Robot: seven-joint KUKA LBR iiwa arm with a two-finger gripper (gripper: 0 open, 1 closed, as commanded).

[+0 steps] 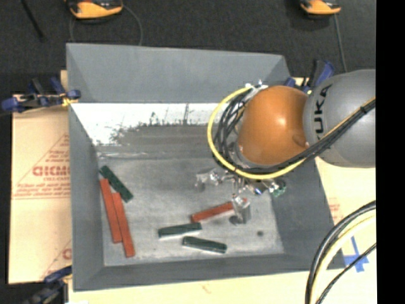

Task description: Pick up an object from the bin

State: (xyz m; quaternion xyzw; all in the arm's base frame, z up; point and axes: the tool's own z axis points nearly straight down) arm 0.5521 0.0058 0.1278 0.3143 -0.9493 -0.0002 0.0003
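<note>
My gripper (240,202) hangs low in the right half of the bin, under the arm's orange dome. Its lower end stands right at the right end of a short red-orange stick (212,213), which lies slanted on the bin floor. Whether it touches the stick I cannot tell. A dark green stick (179,231) lies just left of and below the red one. Another dark green stick (204,245) lies near the front wall.
Along the left wall lie two long orange-red sticks (111,211) (124,225) side by side, with a dark green stick (116,183) slanted across their far ends. A small dark speck (259,234) sits on the floor at the right front.
</note>
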